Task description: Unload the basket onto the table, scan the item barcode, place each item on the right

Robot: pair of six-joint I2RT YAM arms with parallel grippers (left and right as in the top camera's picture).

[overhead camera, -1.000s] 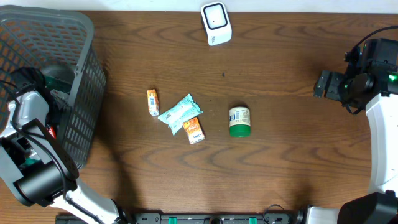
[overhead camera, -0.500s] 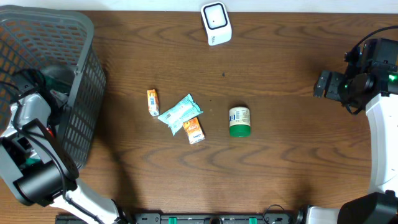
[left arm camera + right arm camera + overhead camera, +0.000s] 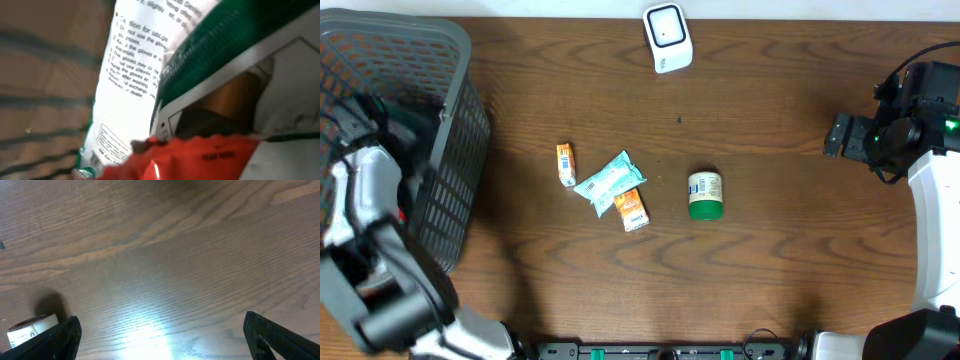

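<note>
Two packets fill the left wrist view: a red glossy packet (image 3: 200,155) across the bottom and, behind it, a white-and-green plastic packet (image 3: 135,65), its long axis slanting from lower left to upper right. Overhead shows only bits of both beside the left claw (image 3: 380,110), closed on something I cannot make out, inside the grey mesh basket (image 3: 455,150) at the table's (image 3: 770,270) left edge. By the right edge the right claw (image 3: 162,330) gapes wide. At the far edge is a white scanner (image 3: 667,37).

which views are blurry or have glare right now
Left wrist view: too close to focus, a white and green packet and a red packet fill the frame, print soft. Right wrist view: a bright glare patch on the table, wood grain otherwise clear. Overhead view: evenly lit and sharp, except the left arm looks smeared by the basket.
</note>
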